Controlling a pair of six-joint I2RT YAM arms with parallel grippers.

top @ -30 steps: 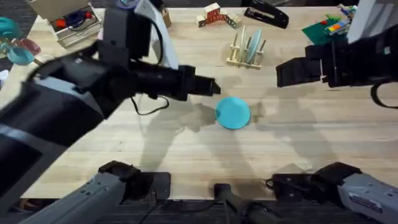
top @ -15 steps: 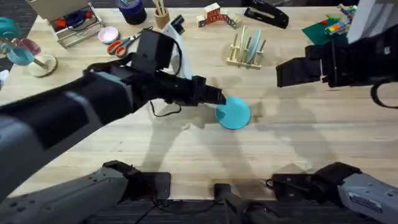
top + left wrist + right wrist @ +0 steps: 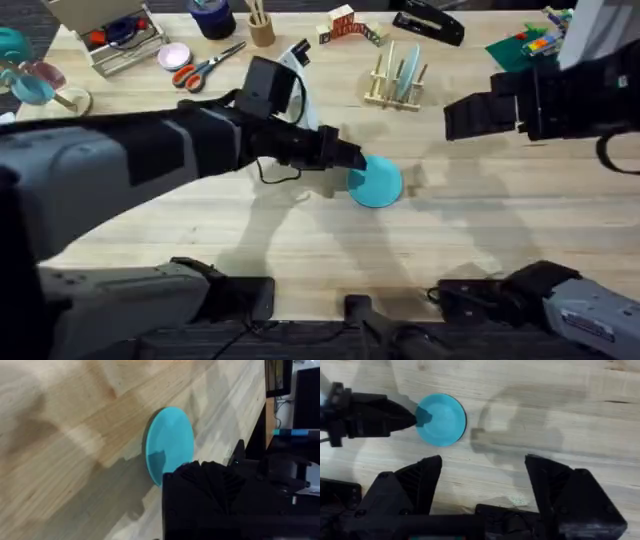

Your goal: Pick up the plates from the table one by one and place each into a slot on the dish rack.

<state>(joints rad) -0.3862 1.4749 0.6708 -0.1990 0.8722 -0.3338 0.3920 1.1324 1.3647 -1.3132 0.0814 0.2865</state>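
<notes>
Plates: three counted; the turquoise plate [image 3: 376, 183] lies flat on the surface [image 3: 480, 230] at frame centre, and the pale blue plate [image 3: 407, 76] and another stand in the dish rack [image 3: 396, 82] at upper centre.
Left end effector [image 3: 350, 160]: at the turquoise plate's left rim, its tip touching or just over the edge; its fingers are pressed together.
Right end effector [image 3: 482, 477]: spread wide and empty, hovering at the right of the frame, well apart from the plate.
Risk: a thin flat plate gives little to bite on, so, in my judgement, a low push from the side could slide it right instead of lifting it.
Second risk: a shallow rim pinch may let it tilt and drop.
Rack: one, with free slots beside the blue plate.
</notes>
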